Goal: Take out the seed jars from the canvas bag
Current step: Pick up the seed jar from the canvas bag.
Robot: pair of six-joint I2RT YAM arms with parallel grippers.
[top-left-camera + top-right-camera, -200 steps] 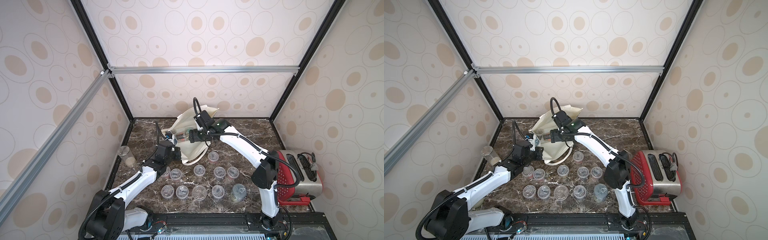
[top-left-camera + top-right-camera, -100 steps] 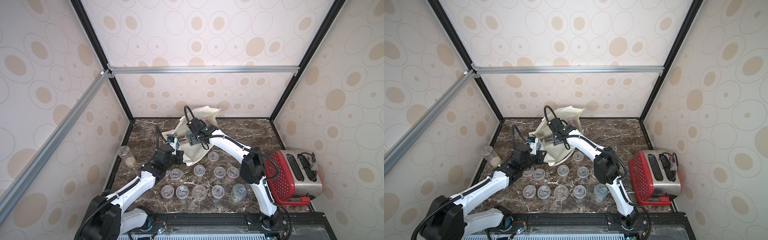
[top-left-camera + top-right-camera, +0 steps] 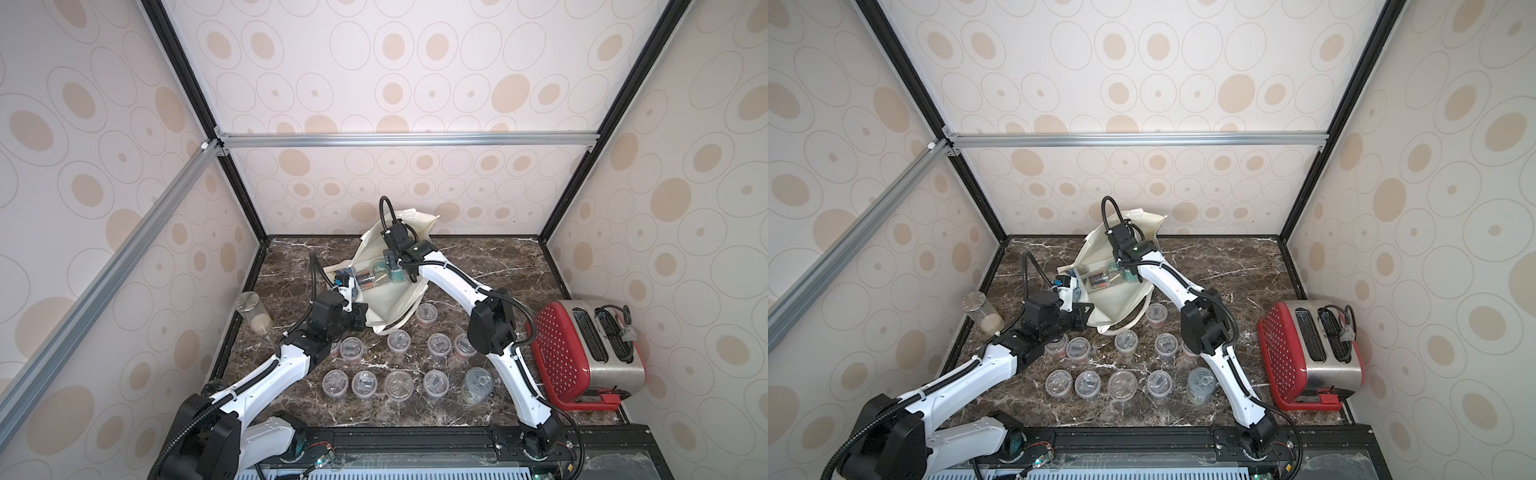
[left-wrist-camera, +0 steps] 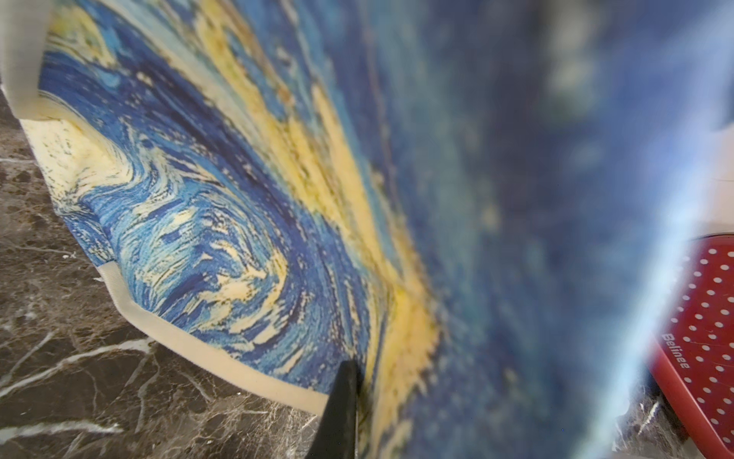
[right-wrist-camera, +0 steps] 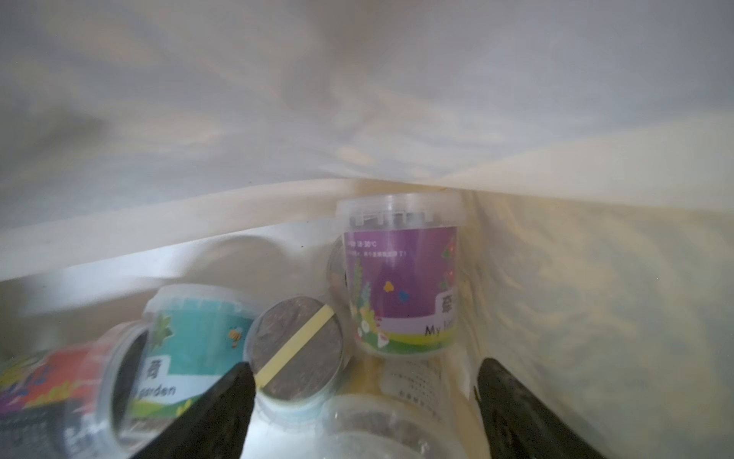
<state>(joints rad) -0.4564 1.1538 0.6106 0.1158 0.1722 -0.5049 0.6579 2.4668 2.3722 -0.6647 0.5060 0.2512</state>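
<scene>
Right gripper (image 5: 365, 393) spread wide inside the canvas bag (image 3: 392, 303), centre frame; several seed jars (image 5: 401, 278) lie inside, tumbled together — others stand in rows at lower centre. Left gripper (image 3: 362, 319) pinches the bag's rim. Risk: jars touch, so closing may catch two, or snag the lining — slack cloth hangs close overhead.

Since a second ago, right gripper (image 3: 390, 270) went from the canvas bag (image 3: 395, 303) mouth deeper inside, among the seed jars (image 5: 399, 278). Right arm's elbow (image 3: 490, 328) swung in toward the bag, clear of the red toaster (image 3: 582, 353).
</scene>
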